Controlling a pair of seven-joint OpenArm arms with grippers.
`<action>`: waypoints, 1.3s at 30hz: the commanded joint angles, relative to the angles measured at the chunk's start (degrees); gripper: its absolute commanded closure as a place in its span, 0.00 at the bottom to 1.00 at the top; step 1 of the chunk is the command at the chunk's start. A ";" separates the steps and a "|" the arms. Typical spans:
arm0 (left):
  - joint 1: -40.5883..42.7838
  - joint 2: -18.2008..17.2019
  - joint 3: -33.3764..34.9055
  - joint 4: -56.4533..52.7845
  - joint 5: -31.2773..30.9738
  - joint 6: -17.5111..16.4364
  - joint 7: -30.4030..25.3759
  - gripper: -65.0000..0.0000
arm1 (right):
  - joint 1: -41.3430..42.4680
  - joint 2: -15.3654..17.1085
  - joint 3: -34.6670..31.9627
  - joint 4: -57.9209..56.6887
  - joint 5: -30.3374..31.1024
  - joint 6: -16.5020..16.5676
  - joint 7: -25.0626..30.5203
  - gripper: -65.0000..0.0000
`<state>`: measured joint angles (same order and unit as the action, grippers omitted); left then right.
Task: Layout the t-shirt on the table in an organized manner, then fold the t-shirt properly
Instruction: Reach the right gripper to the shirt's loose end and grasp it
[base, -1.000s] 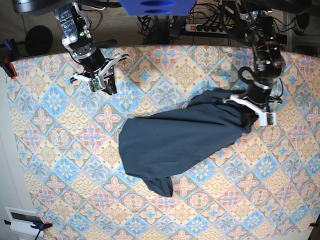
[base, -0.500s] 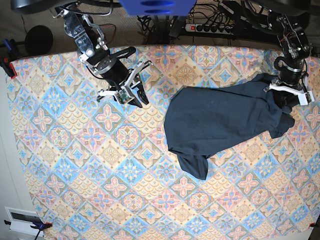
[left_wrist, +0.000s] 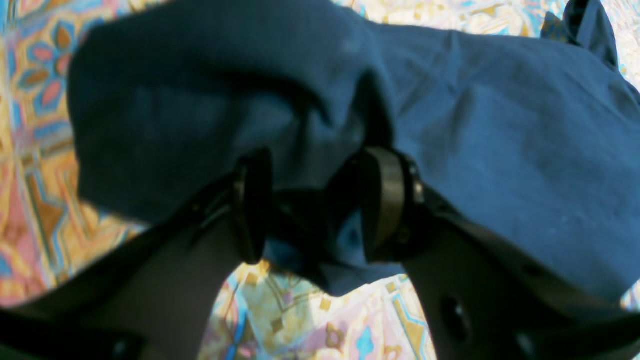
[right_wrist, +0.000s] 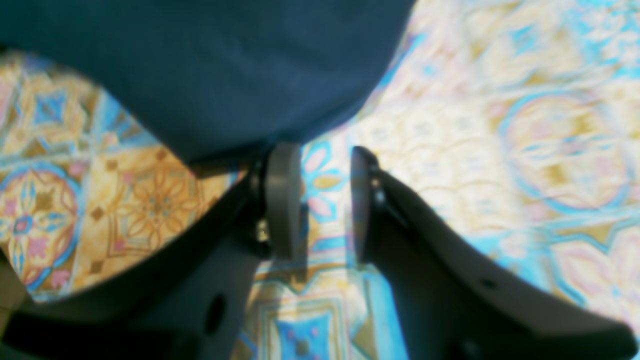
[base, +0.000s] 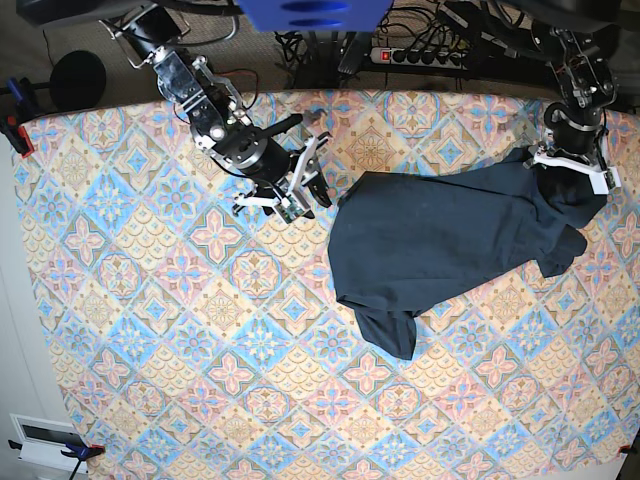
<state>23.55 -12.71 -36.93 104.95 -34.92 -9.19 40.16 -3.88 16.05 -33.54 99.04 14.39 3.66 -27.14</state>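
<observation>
The dark navy t-shirt (base: 440, 240) lies crumpled on the right half of the patterned table (base: 150, 330), one sleeve pointing toward the near edge. My left gripper (base: 572, 172) hovers over the shirt's far right end. In the left wrist view its fingers (left_wrist: 385, 200) stand wide apart, with loose folds of the t-shirt (left_wrist: 500, 150) lying between them. My right gripper (base: 305, 190) sits just off the shirt's left edge. In the right wrist view this gripper (right_wrist: 322, 195) is open over bare table (right_wrist: 500, 100), the t-shirt (right_wrist: 225, 65) hem just beyond its left fingertip.
A power strip (base: 410, 55) and cables lie behind the table's far edge. Red clamps (base: 20, 135) grip the left edge, and a white device (base: 45, 440) sits off the near left corner. The shirt's right end lies close to the table's right edge.
The left gripper dragged the shirt to the right, then spread its fingers at the far right. The right arm swung in toward the shirt's left edge and opened wider.
</observation>
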 joint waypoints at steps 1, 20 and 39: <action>0.49 -0.35 -0.30 0.94 -0.56 -0.52 -1.09 0.57 | 1.81 -0.45 -0.53 0.34 0.24 -0.10 1.42 0.69; 2.16 0.62 -0.30 0.94 -0.56 -0.70 -1.09 0.57 | 12.10 -7.66 -2.55 -15.13 7.45 -0.01 1.16 0.63; 1.99 0.53 -0.30 0.94 -0.56 -0.79 -1.09 0.57 | 15.35 -8.89 2.02 -22.61 7.45 -0.01 1.25 0.63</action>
<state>25.43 -11.44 -36.91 104.92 -34.96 -9.69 40.32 10.33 7.40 -31.83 75.59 21.47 3.33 -27.29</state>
